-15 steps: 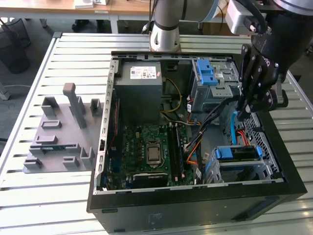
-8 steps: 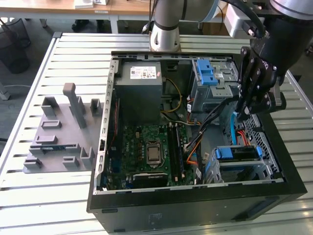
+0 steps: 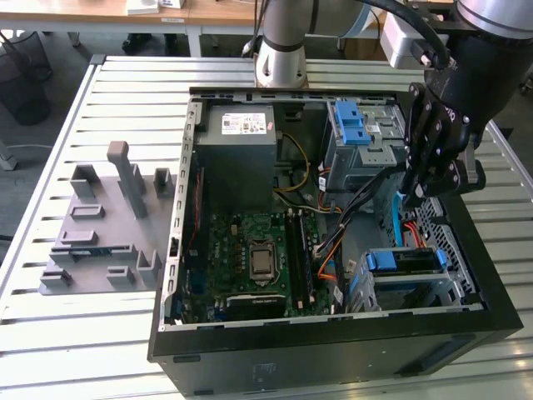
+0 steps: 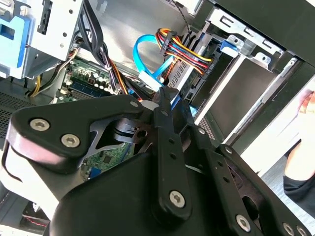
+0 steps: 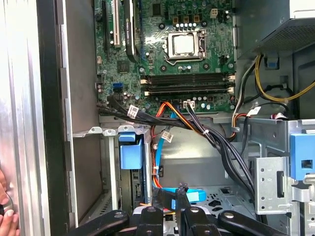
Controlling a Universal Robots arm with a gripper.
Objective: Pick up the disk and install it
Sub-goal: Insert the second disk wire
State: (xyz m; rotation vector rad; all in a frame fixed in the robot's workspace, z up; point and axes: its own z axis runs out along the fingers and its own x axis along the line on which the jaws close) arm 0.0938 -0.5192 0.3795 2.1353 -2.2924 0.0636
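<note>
- End effector (image 3: 415,194) low over right side of case (image 3: 250,350), pinched closed, nothing visibly held.
- Disk (image 3: 405,262) down in near-right bay, blue bracket (image 5: 130,153) on top; looks seated, can't swear to it.
- Likely dense for its size, rigid, slick metal faces, hates knocks.
- Probably best grabbed by the bracket edges, clear of cables (image 3: 333,250) just left.
</note>
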